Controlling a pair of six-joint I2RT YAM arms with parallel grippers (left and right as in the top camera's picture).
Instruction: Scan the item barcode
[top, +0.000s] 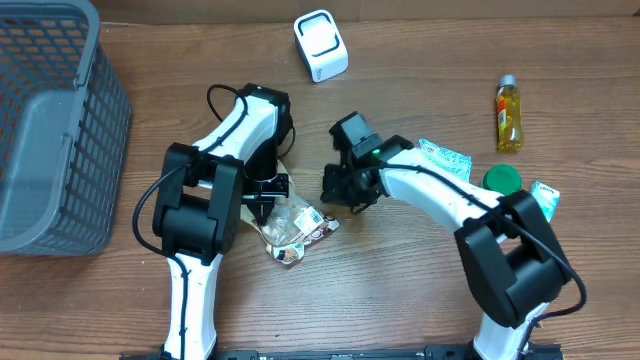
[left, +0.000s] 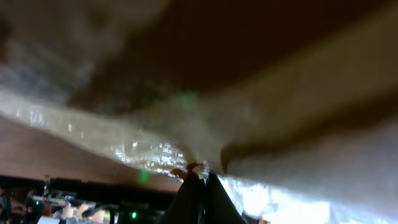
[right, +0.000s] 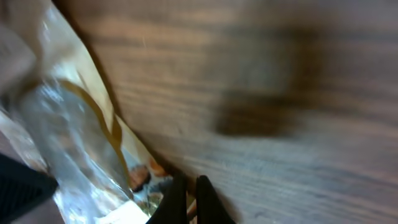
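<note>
Left wrist view first: the left claw (left: 200, 179) is shut tight, tips pressed together right at the shiny film of the snack packet (left: 155, 148). Is a fold of film nipped between them? Cannot tell, everything this close is blur. Over to the right wrist view, and the right claw (right: 190, 182) is closed as well. Its tips are low over the bench (right: 280, 93), just beside the packet's corner; touching or a hair off, I can't say.

Widen out to the overhead and it makes sense. The packet lies flat on the bench in mid-frame, left claw at its left edge, right claw near its upper right corner. Two arms, opposite sides. My read is they're bracketing a floppy, slippery bag, one steadying while the other works at an edge, because a flat bag offers little to grab from straight above.

Further out, the white scanner (top: 320, 45) stands at top centre, well apart from the packet. So the barcode has some way to travel, and the scan itself looks not yet done. The grey basket (top: 105, 140) sits at upper left, and the yellow bottle (top: 508, 115) lies with a few small goods at the right, all clear of the work.
</note>
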